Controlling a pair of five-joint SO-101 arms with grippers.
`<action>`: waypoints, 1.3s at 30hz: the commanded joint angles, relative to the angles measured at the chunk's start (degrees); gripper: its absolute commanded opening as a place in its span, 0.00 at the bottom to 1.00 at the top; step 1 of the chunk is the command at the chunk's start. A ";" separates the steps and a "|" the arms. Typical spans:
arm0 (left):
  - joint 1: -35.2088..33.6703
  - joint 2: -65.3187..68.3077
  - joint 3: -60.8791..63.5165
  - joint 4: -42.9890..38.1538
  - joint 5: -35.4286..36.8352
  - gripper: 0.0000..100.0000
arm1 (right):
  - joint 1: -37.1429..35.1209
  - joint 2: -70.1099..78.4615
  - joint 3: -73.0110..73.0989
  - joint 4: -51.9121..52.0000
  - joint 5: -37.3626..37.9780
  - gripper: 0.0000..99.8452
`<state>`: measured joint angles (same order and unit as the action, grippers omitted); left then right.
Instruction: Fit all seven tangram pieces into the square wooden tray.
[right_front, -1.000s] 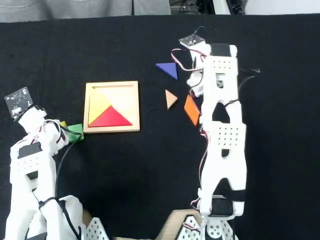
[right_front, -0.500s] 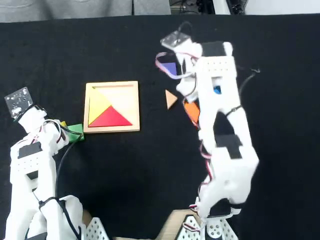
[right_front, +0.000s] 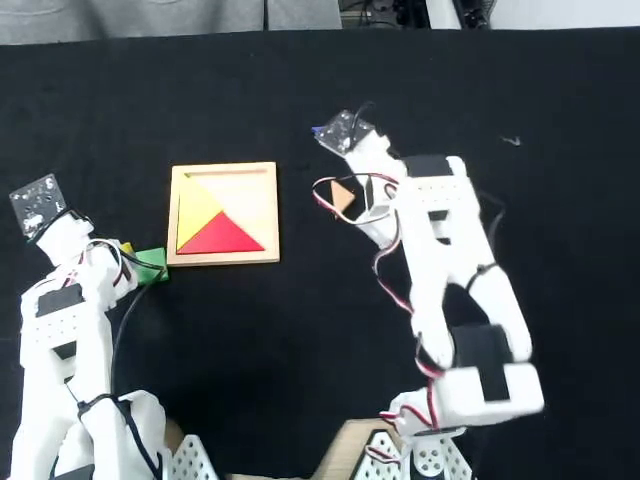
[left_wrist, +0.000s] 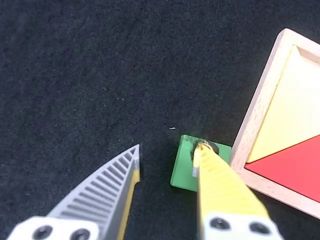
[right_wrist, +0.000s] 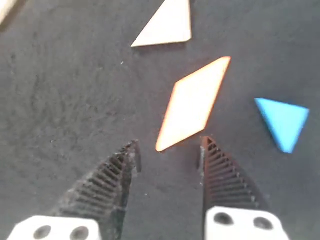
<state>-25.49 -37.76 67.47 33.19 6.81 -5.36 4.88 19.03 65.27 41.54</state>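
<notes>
The square wooden tray holds a yellow triangle and a red triangle. A green square lies on the cloth against the tray's outer corner. My left gripper is open, and its yellow finger rests over the square's edge. My right gripper is open just above the cloth, with one tip of the orange parallelogram between its fingertips. Past it lie a tan triangle and a blue triangle. From above, the right arm covers the parallelogram, and the tan triangle shows beside it.
A dark blue tip pokes out beside the right arm's wrist camera. Black cloth covers the whole table. Open cloth lies between the tray and the right arm. The left arm stands at the near left.
The right arm has swung left and bent, bringing its wrist over the tan triangle and orange parallelogram. The left arm and green square have not moved.
</notes>
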 joint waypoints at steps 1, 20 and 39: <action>0.66 -1.76 -0.22 -1.23 0.00 0.18 | -1.58 4.18 -5.93 -1.05 -0.88 0.19; 0.66 -1.76 -0.31 -1.23 0.00 0.18 | -1.58 10.24 -9.01 -4.40 0.18 0.19; 0.66 -1.76 -0.31 -1.23 0.00 0.18 | 1.49 19.38 -15.08 -4.75 2.90 0.19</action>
<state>-25.49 -37.76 67.47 33.19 6.81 -5.10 24.04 5.23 61.05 42.51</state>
